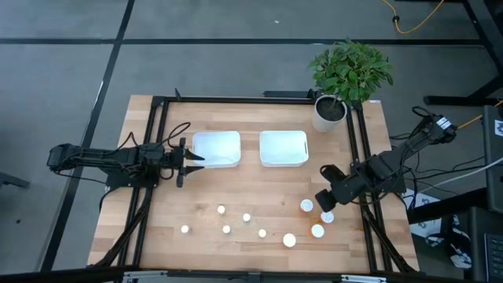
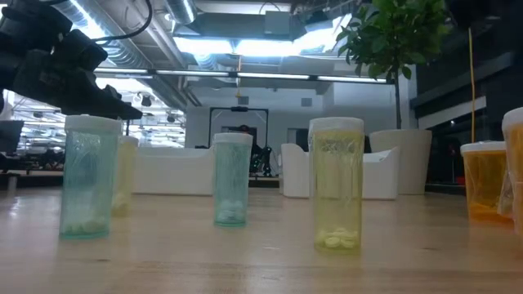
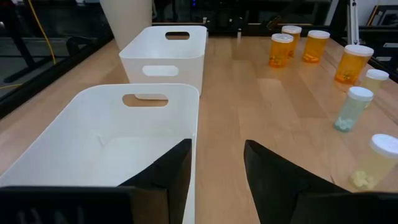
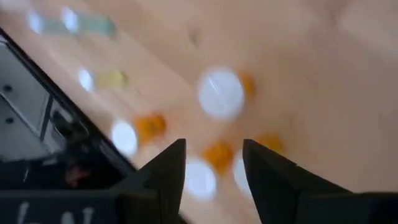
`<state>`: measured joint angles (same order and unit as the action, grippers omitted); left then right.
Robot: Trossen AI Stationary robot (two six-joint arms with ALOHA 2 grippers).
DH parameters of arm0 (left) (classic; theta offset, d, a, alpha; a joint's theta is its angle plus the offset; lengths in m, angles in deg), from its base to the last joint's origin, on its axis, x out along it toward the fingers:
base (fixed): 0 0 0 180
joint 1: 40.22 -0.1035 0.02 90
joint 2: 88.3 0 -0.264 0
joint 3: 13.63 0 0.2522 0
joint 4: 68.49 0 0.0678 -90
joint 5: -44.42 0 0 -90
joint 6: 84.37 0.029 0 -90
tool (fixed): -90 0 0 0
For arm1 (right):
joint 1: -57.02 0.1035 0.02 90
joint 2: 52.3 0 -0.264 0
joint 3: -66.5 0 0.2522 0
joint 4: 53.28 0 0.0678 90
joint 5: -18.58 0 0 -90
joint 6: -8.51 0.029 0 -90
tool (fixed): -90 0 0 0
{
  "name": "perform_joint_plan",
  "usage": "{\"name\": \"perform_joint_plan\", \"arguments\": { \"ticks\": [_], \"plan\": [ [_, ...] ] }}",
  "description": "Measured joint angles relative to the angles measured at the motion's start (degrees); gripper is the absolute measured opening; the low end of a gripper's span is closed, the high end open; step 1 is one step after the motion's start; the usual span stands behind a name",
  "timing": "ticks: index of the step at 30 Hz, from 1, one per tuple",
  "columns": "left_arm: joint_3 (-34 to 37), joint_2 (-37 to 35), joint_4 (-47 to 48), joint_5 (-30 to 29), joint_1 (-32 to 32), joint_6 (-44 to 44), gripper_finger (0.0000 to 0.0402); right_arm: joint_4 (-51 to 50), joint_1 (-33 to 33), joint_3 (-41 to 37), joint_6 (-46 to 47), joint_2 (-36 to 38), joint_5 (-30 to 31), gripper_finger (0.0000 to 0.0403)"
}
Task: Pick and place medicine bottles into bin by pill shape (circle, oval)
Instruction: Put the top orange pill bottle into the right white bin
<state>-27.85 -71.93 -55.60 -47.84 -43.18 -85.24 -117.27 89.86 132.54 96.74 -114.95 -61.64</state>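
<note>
My left gripper (image 1: 196, 160), fingers parted and holding nothing, hangs at the near white plastic bin's (image 1: 217, 148) rim; my right gripper (image 1: 321, 198), partly open and empty, hovers beside the orange white-capped medicine bottles (image 1: 306, 206).

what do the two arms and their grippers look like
Both arms are dark, almost black, built of jointed segments with black cables looped alongside. The left gripper ends in two slim pointed fingers, flat black wedges seen close up. The right gripper looks blockier from above, with matching black wedge fingers. No markings are readable.
</note>
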Motion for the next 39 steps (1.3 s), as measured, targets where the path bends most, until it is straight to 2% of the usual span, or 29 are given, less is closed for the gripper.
{"name": "perform_joint_plan", "arguments": {
  "ticks": [4,7,11,17,22,30,39],
  "plan": [
    [0.02,0.00,0.01,0.00,-0.02,-0.01,0.0140,2.33,-0.03,2.71,-7.33,-2.15,11.91,0.0161],
    [0.01,-0.02,0.00,0.00,0.00,-0.01,0.0140,3.77,-0.01,3.85,-11.24,-3.46,14.20,0.0161],
    [0.02,-0.02,0.01,0.00,-0.02,-0.02,0.0140,4.94,-0.01,3.99,-12.86,-4.50,13.16,0.0161],
    [0.00,0.01,0.01,0.00,-0.02,-0.02,0.0140,4.92,0.32,3.99,-13.34,-6.17,3.09,0.0161],
    [-0.01,0.01,-0.01,0.00,-0.02,-0.02,0.0140,5.16,2.50,3.99,-6.29,-8.36,-2.35,0.0161],
    [-0.01,0.00,0.00,0.00,-0.02,-0.02,0.0140,7.17,7.96,3.99,5.74,-11.32,-2.96,0.0161],
    [-0.01,0.01,-0.01,0.00,0.00,0.01,0.0140,7.20,10.19,3.97,6.06,-12.74,-0.38,0.0161]
  ]
}}
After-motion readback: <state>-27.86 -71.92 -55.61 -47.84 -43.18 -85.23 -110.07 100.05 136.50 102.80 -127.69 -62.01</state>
